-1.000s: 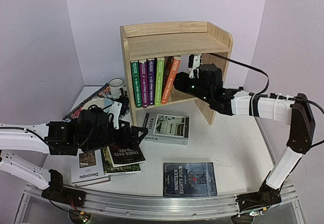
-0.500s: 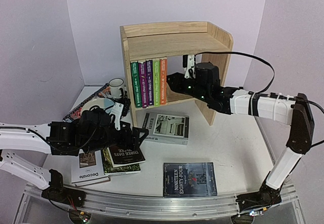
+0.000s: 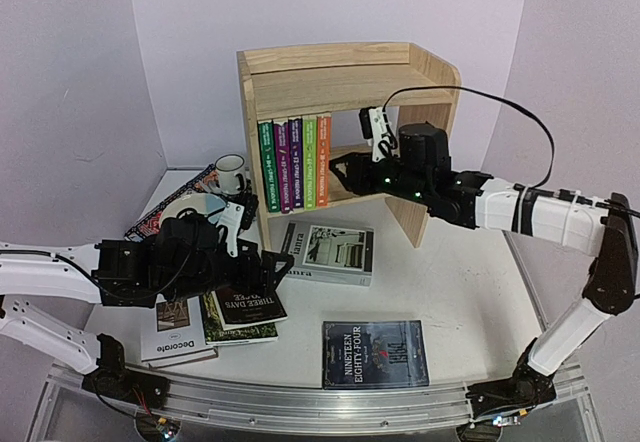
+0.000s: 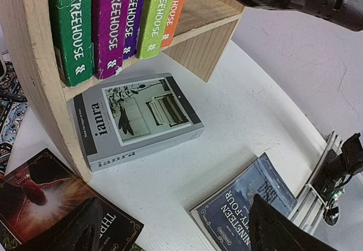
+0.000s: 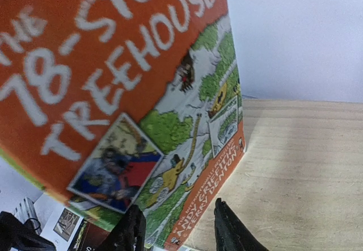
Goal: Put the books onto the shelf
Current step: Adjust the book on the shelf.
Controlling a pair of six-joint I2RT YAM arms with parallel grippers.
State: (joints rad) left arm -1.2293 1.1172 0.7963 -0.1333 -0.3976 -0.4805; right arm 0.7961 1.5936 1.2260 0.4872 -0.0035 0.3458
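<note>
Open right fingers point(image 3: 340, 169) sit just right of the upright orange book point(image 3: 323, 160); open left fingers point(image 3: 272, 260) hang beside the flat grey book point(image 3: 330, 250).

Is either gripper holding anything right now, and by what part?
Nothing. The left gripper is open and empty; the right gripper stands open at the lower corner of the shelved orange book.
</note>
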